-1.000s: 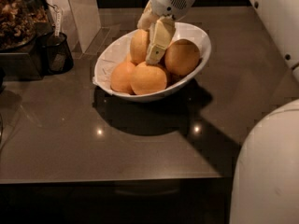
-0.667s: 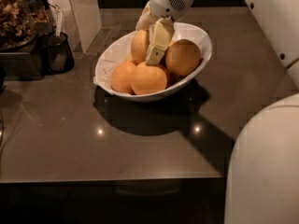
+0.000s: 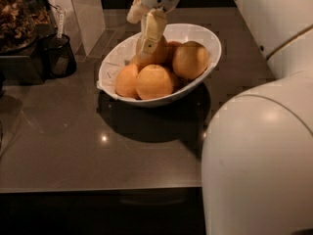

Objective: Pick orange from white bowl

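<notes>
The white bowl (image 3: pixel 208 37) stands on the dark counter and holds several oranges. My gripper (image 3: pixel 146 47) reaches down from the top into the bowl's back left. Its pale fingers (image 3: pixel 152 29) sit on either side of the paler, elongated orange (image 3: pixel 162 56), one in front and one behind, still open. That orange still rests among the others. Rounder oranges lie beside it at the right (image 3: pixel 190 59), the front (image 3: pixel 154 81) and the front left (image 3: pixel 126 81).
A small dark mesh cup (image 3: pixel 59 58) stands left of the bowl, with a dark tray of brownish bits (image 3: pixel 17 16) behind it. A pale upright panel (image 3: pixel 83 9) is at the back left. My white body (image 3: pixel 259 155) fills the lower right.
The gripper stays around the same orange at the bowl's back left. My white body takes up a little more of the right side of the view.
</notes>
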